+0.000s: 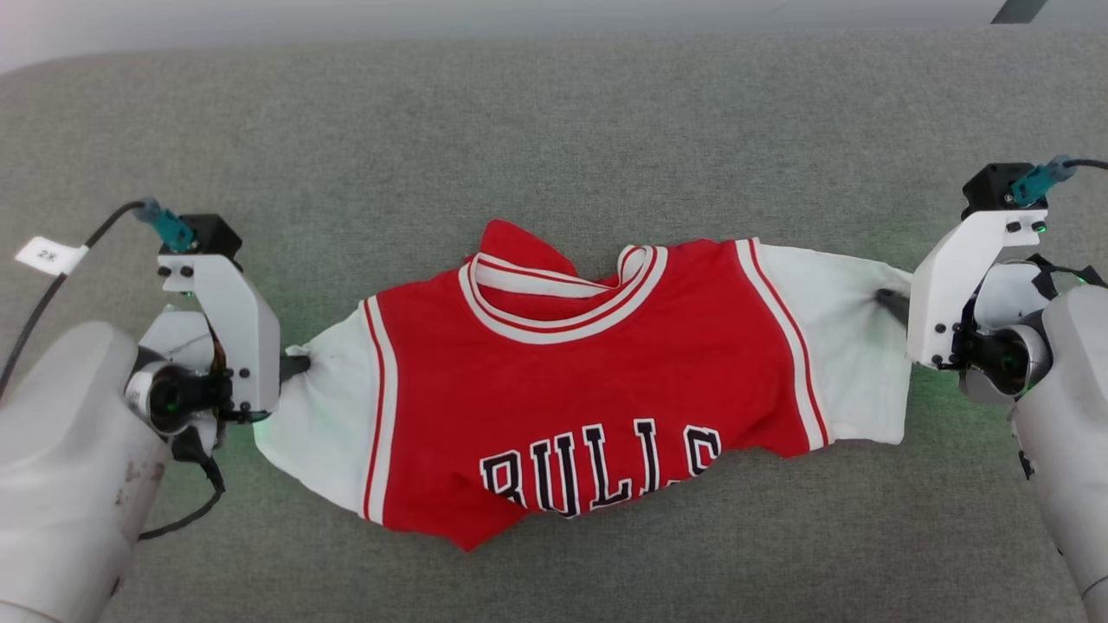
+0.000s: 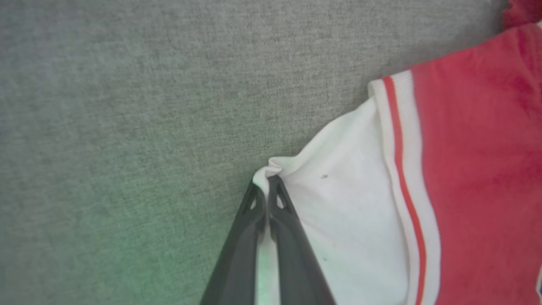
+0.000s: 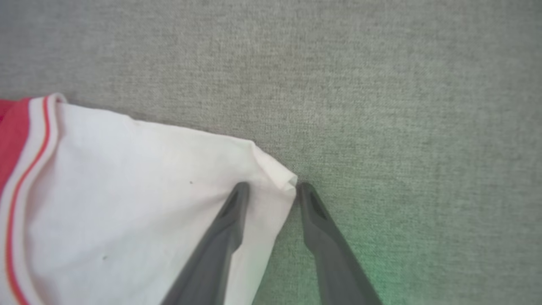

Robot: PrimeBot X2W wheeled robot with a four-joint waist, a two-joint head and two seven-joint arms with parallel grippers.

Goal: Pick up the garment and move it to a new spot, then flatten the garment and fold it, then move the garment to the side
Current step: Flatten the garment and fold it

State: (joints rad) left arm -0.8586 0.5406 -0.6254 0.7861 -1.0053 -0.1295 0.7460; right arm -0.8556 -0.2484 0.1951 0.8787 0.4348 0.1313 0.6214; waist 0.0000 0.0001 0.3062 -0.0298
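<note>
1. Garment (image 1: 589, 372) lies front up on the grey fabric surface (image 1: 554, 130), midway between the two arms, with the collar (image 1: 563, 294) toward the far side. BULLS lettering (image 1: 597, 467) sits right at the near edge, so I judge the lower body is tucked or bunched under. One collar flap stands up.
2. Left end effector (image 2: 267, 186): fingers together, clamped on a pinch of the white sleeve (image 1: 320, 415) on the robot's left, at its outer edge.
3. Right end effector (image 3: 273, 186): fingers apart, straddling the outer corner of the other white sleeve (image 1: 853, 346). One finger lies over the cloth, the other over bare grey surface. No grip yet.
4. Step in hand, as I read it: flattening, with both sleeves to be held for a spread.
5. Next move calls for the right fingers to close on that corner without pushing it away, then an even outward pull from both sides. The tucked lower part will need freeing before any fold
</note>
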